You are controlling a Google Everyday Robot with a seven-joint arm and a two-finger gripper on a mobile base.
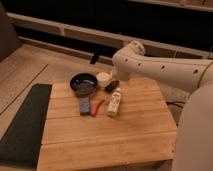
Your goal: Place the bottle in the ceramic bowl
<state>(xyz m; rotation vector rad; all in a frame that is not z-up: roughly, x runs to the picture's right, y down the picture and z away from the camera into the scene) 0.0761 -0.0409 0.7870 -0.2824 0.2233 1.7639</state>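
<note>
One bottle lies mid-table, not grabbed yet. The claw hangs near the far edge; apart or together, I cannot tell. Next: reach down and grab it.

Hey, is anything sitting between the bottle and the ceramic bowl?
Nothing blocks it squarely. The red stick lies flat beside the bottle, toward the ceramic bowl, its far end near the path; the white cup stands at that bowl's rim, off the path. The gripper is close by the bottle's far end.
</note>
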